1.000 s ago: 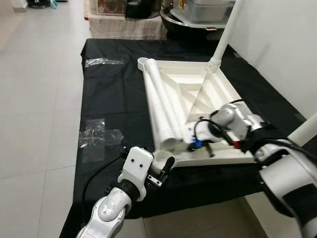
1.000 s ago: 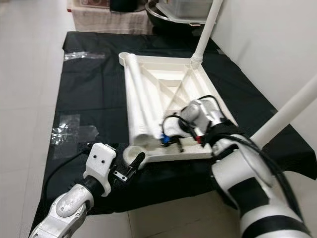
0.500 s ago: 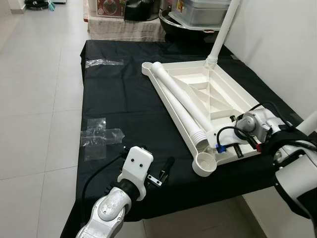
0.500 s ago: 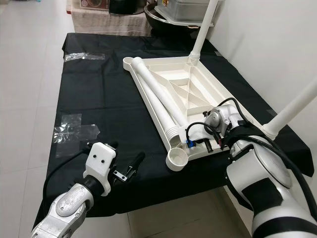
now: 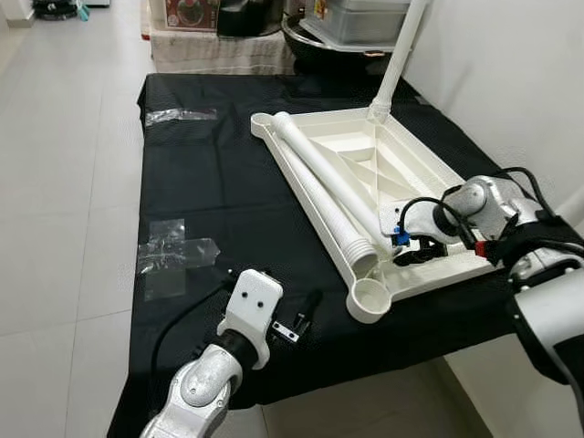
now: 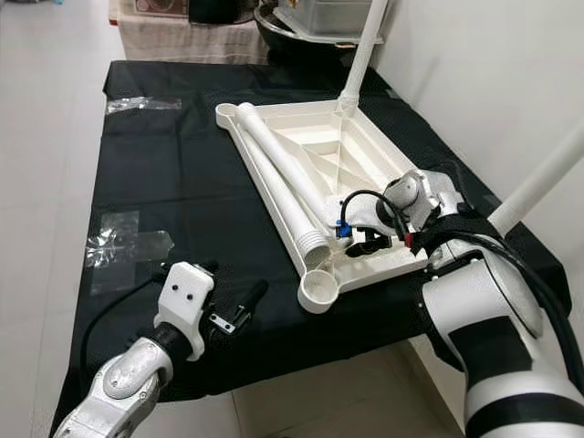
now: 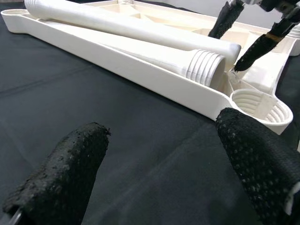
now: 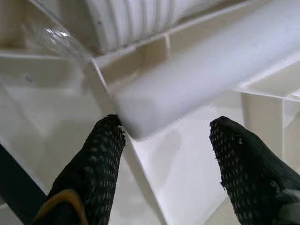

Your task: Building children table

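An upside-down white plastic tabletop (image 5: 424,169) lies on a black cloth. Two loose white legs (image 5: 319,178) lie side by side along its left rim, one threaded end and one smooth end toward me. One leg (image 5: 394,64) stands screwed into the far corner, and another (image 6: 538,178) rises at the right. The near corner socket (image 5: 370,299) is bare. My right gripper (image 5: 412,248) is open inside the tabletop's near end, with a leg's end (image 8: 187,89) just ahead of its fingers. My left gripper (image 5: 306,318) is open low over the cloth, short of the socket (image 7: 255,105).
Two patches of clear tape (image 5: 173,257) (image 5: 178,115) stick to the cloth. A white wall (image 5: 511,73) runs along the right. Pots and boxes (image 5: 351,27) stand behind the cloth. Tiled floor (image 5: 55,210) lies to the left, and the cloth's front edge is close.
The tabletop has swung round on the cloth, so its near corner socket now sits to the right of my left gripper. My right gripper has shifted but is still at its near end.
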Robot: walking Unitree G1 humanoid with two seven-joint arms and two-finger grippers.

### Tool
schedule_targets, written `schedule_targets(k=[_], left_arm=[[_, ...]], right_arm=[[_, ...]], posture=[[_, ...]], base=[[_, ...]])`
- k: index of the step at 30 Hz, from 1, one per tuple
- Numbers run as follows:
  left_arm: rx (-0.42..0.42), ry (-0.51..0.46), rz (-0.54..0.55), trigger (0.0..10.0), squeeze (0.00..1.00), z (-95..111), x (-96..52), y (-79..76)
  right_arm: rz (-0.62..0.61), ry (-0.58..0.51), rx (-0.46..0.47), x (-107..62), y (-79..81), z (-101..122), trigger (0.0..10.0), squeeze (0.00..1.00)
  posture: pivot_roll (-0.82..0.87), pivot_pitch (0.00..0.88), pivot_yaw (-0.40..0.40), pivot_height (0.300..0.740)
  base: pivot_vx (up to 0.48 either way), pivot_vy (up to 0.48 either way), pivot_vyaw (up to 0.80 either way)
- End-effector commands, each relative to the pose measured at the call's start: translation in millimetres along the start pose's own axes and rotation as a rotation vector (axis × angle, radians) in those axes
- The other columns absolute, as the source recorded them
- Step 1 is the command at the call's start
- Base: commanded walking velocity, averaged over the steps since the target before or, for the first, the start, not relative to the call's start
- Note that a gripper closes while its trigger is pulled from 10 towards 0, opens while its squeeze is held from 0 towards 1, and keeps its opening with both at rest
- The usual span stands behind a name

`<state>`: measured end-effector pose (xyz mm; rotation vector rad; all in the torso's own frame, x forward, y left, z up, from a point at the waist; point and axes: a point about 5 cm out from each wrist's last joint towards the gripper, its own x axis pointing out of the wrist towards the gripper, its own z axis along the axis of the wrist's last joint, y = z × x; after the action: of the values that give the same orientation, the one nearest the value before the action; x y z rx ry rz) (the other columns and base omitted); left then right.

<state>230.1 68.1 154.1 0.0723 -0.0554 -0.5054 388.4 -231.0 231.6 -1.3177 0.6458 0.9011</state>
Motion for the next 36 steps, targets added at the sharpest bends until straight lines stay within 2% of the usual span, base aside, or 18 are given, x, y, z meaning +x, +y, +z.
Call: schedule_targets(k=[1,3,4,6,7,9,12,13,15,17,19,21,22,25,27,29,32,36], left_arm=[[-0.003,0.006,-0.001,10.0,0.0,-1.4,-0.8,-0.5],[-0.005,0.005,-0.001,10.0,0.0,-1.1,-0.6,-0.7],[-0.005,0.005,-0.001,10.0,0.0,-1.1,-0.6,-0.7],[-0.003,0.004,-0.001,10.0,0.0,-0.6,-0.6,-0.5],[-0.003,0.004,-0.001,10.0,0.0,-0.6,-0.6,-0.5],[-0.002,0.004,0.001,10.0,0.0,-0.4,-0.9,0.0],[0.0,0.004,0.002,10.0,0.0,-0.3,-0.7,0.5],[0.0,0.004,0.002,10.0,0.0,-0.3,-0.7,0.5],[0.0,0.0,0.003,10.0,0.0,0.8,0.2,0.3],[0.0,0.0,0.003,10.0,0.0,0.8,0.2,0.3],[0.001,-0.007,0.007,10.0,0.0,2.2,1.5,1.1],[0.004,-0.011,0.012,10.0,0.0,3.0,1.8,2.3],[0.004,-0.011,0.012,10.0,0.0,3.0,1.8,2.3],[0.005,-0.011,0.019,10.0,0.0,2.9,1.7,4.0],[0.005,-0.011,0.019,10.0,0.0,2.9,1.7,4.0],[0.011,-0.011,0.03,10.0,0.0,2.7,1.2,6.1],[0.017,-0.007,0.031,10.0,0.0,2.2,0.6,6.7],[0.014,-0.005,0.032,10.0,0.0,1.3,0.4,6.0]], right_arm=[[-0.075,0.105,-0.01,-17.7,-11.4,-12.8,10.0,0.0],[-0.32,0.217,-0.006,-37.0,-33.0,-19.2,10.0,0.0],[-0.32,0.217,-0.006,-37.0,-33.0,-19.2,10.0,0.0],[-0.562,0.185,0.112,-53.5,-52.0,-15.6,10.0,0.0],[-0.562,0.185,0.112,-53.5,-52.0,-15.6,10.0,0.0],[-0.688,0.136,0.199,-64.0,-61.6,-12.4,10.0,0.0],[-0.829,-0.053,0.358,-68.0,-70.8,1.0,10.0,0.0],[-0.829,-0.053,0.358,-68.0,-70.8,1.0,10.0,0.0],[-0.844,-0.282,0.539,-59.5,-72.8,18.4,10.0,0.0],[-0.844,-0.282,0.539,-59.5,-72.8,18.4,10.0,0.0],[-0.788,-0.496,0.769,-39.4,-68.1,36.9,10.0,0.0],[-0.737,-0.589,0.91,-17.4,-58.9,50.0,10.0,0.0],[-0.737,-0.589,0.91,-17.4,-58.9,50.0,10.0,0.0],[-0.689,-0.609,1.008,5.3,-46.2,59.7,10.0,0.0],[-0.689,-0.609,1.008,5.3,-46.2,59.7,10.0,0.0],[-0.649,-0.561,1.046,24.9,-33.3,66.7,10.0,0.0],[-0.639,-0.521,1.058,34.5,-26.8,70.4,10.0,0.0],[-0.65,-0.52,1.059,30.4,-30.4,69.8,10.0,0.0]], posture=[[0.01,0.123,-0.151,0.74],[0.01,0.123,-0.152,0.74],[0.01,0.123,-0.152,0.74],[0.01,0.123,-0.152,0.74],[0.01,0.123,-0.152,0.74],[0.02,0.123,-0.149,0.74],[0.02,0.122,-0.145,0.74],[0.02,0.122,-0.145,0.74],[0.02,0.119,-0.143,0.74],[0.02,0.119,-0.143,0.74],[0.02,0.119,-0.139,0.74],[0.02,0.117,-0.134,0.74],[0.02,0.117,-0.134,0.74],[0.03,0.118,-0.133,0.74],[0.03,0.118,-0.133,0.74],[0.03,0.117,-0.134,0.74],[0.03,0.115,-0.136,0.74],[0.03,0.114,-0.14,0.74]], base=[[0.0,0.0,0.0],[0.0,0.0,0.0],[0.0,0.0,0.0],[0.0,0.0,0.0],[0.0,0.0,0.0],[0.0,0.0,0.0],[0.0,0.0,0.0],[0.0,0.0,0.0],[0.0,0.0,0.0],[0.0,0.0,0.0],[0.0,0.0,0.0],[0.0,0.0,0.0],[0.0,0.0,0.0],[0.0,0.0,0.0],[0.0,0.0,0.0],[0.0,0.0,0.0],[0.0,0.0,0.0],[0.0,0.0,0.0]])
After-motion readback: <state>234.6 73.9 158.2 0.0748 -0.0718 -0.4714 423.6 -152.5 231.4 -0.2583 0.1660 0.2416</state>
